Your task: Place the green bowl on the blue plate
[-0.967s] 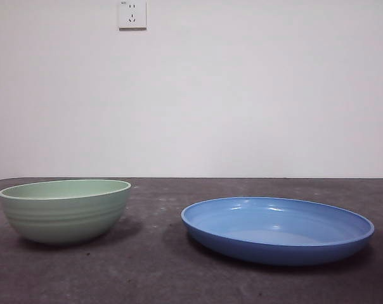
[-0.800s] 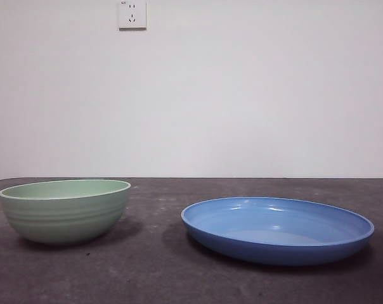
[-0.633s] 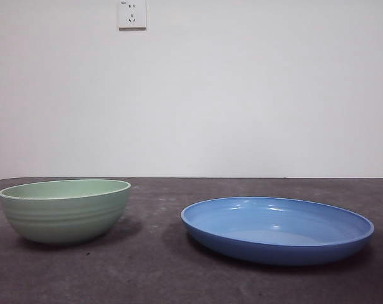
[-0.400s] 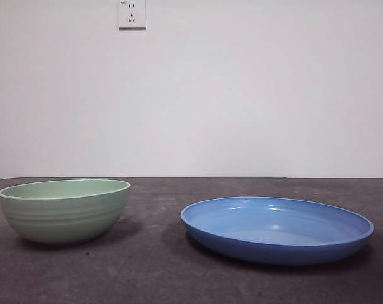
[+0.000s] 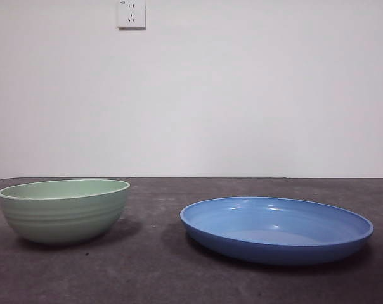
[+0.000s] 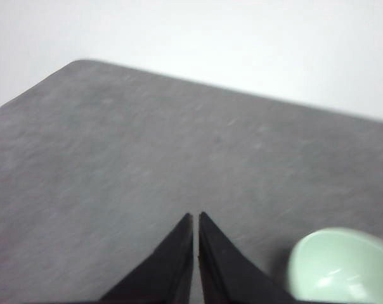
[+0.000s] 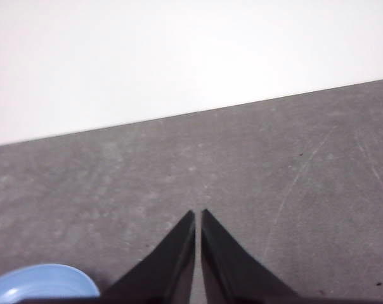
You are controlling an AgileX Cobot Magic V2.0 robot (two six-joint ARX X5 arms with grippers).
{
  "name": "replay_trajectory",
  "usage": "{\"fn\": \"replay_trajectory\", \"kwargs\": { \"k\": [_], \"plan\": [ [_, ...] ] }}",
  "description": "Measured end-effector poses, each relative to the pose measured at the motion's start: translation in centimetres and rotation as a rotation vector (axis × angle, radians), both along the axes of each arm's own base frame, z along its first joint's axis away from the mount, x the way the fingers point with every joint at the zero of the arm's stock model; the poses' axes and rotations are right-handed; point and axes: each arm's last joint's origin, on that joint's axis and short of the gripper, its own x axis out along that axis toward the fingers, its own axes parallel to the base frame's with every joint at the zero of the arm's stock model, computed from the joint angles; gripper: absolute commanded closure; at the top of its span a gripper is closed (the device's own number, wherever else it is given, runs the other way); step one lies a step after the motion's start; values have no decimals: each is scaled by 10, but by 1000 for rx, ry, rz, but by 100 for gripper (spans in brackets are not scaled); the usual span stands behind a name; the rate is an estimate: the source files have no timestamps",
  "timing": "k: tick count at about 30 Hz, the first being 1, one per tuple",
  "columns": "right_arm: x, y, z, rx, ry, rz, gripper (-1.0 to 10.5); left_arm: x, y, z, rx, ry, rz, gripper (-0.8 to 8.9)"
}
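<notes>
In the front view, the green bowl (image 5: 63,210) and the blue plate (image 5: 276,228) sit a hair further left in the picture than a second ago. Both shifted together by the same slight amount, with the gap between them unchanged.

1 green bowl (image 5: 63,211), 1 blue plate (image 5: 277,229), 2 hands.

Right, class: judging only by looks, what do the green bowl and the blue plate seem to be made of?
Green bowl: probably matte plastic or melamine; its ridged side shows soft, dull shading. Blue plate: glossy, with bright highlights inside, so glazed ceramic or shiny plastic. The pictures cannot settle either.
</notes>
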Motion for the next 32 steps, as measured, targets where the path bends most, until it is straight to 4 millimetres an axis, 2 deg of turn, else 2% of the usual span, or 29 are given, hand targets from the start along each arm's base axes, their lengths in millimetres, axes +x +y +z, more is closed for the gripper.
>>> {"fn": "replay_trajectory", "kwargs": {
  "k": [6,16,19,25,32],
  "plan": [
    [-2,2,35,70,34,54,935,7,-3,27,-77,55,-102,798],
    [8,8,91,127,227,280,935,31,-12,120,-101,41,-254,798],
    [11,11,105,151,296,361,935,41,-18,139,-114,76,-340,798],
    [17,14,119,151,447,498,935,56,-33,157,-155,257,-530,798],
    [21,17,122,141,518,652,935,55,-45,170,-160,453,-672,794]
  ]
}}
